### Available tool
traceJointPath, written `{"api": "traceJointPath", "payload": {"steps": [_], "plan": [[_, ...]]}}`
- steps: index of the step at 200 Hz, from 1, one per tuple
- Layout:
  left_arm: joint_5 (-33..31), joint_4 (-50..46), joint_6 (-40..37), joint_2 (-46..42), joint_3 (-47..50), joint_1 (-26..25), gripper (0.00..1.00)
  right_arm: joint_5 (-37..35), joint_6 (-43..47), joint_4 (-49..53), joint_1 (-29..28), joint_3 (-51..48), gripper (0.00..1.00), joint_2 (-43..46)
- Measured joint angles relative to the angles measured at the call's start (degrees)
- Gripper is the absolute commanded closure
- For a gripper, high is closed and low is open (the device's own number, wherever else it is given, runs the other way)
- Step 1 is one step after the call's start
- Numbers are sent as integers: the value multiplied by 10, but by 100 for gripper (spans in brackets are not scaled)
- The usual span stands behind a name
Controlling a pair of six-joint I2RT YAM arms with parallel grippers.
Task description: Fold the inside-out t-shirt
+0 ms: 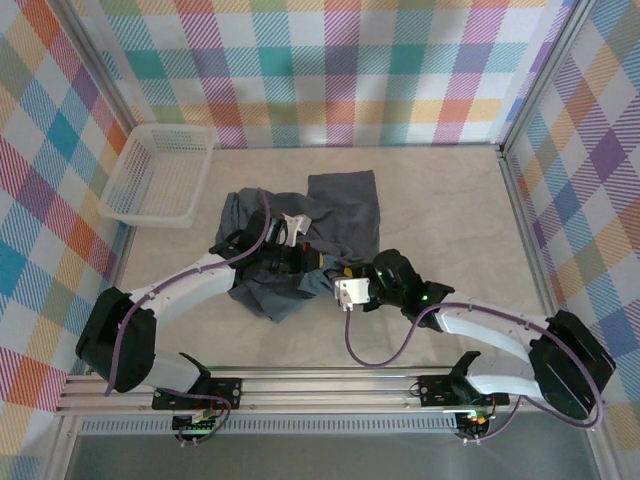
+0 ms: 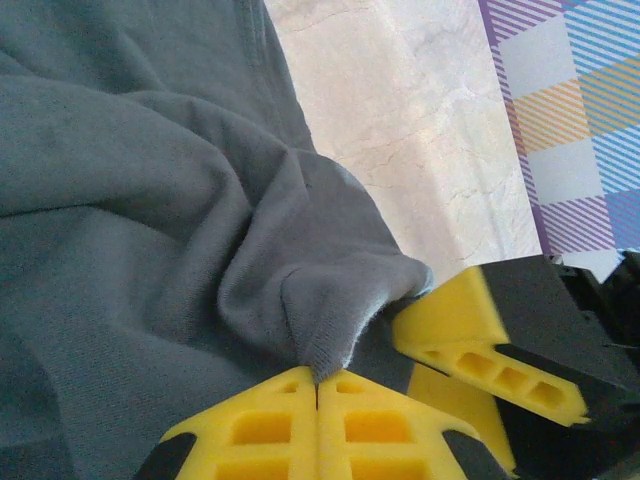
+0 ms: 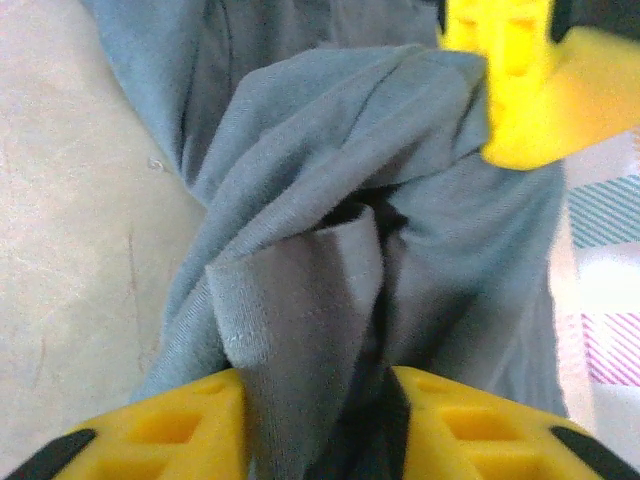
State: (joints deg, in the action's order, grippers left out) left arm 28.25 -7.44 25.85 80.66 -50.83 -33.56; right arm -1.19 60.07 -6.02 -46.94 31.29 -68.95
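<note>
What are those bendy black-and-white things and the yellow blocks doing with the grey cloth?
Those are two robot arms, bolted to the near edge of a table. The wide picture looks down from above them. The other two pictures come from little cameras on the wrists, so each one sees its own yellow fingers up close. On the table lie a crumpled blue-grey t-shirt and a white mesh basket. The left gripper is pinched shut on a peak of the t-shirt. The right gripper has a fold of the t-shirt between its fingers, but I can't tell whether it is squeezing. The two grippers are close together, so each wrist camera also catches the other's yellow finger.
</note>
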Motion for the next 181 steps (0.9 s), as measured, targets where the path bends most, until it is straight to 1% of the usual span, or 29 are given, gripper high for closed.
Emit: {"api": "traceJointPath", "payload": {"steps": [13,26,34,47,63,80,92,105,113,125,134,144,154,163,181], "plan": [[0,0,0,0,0,0,100,4,0,-2,0,0,58,-12],[0,0,0,0,0,0,100,4,0,-4,0,2,62,-22],[0,0,0,0,0,0,100,4,0,-8,0,4,69,-30],[0,0,0,0,0,0,100,4,-1,-17,0,8,86,-43],[-2,0,0,0,0,0,100,6,-17,-22,0,12,100,-48],[-23,-5,0,0,0,1,100,15,-35,-20,0,15,100,-34],[-42,-18,0,2,1,7,100,35,-57,-12,5,15,100,2],[-47,-24,0,8,7,25,100,85,-104,-12,22,14,100,72],[-47,-22,0,10,16,41,100,121,-145,-30,42,11,100,119],[-30,-11,2,12,31,59,100,166,-204,-67,71,0,100,174],[-12,-2,2,10,35,63,97,192,-247,-87,87,-15,100,199],[-2,6,0,9,34,59,89,214,-284,-99,94,-36,100,210],[-2,7,-5,5,34,60,75,227,-311,-108,94,-56,100,212],[-3,6,-14,1,35,62,66,234,-331,-112,95,-70,100,213],[-7,-1,-31,-23,41,65,59,243,-358,-113,98,-77,100,216]]}}
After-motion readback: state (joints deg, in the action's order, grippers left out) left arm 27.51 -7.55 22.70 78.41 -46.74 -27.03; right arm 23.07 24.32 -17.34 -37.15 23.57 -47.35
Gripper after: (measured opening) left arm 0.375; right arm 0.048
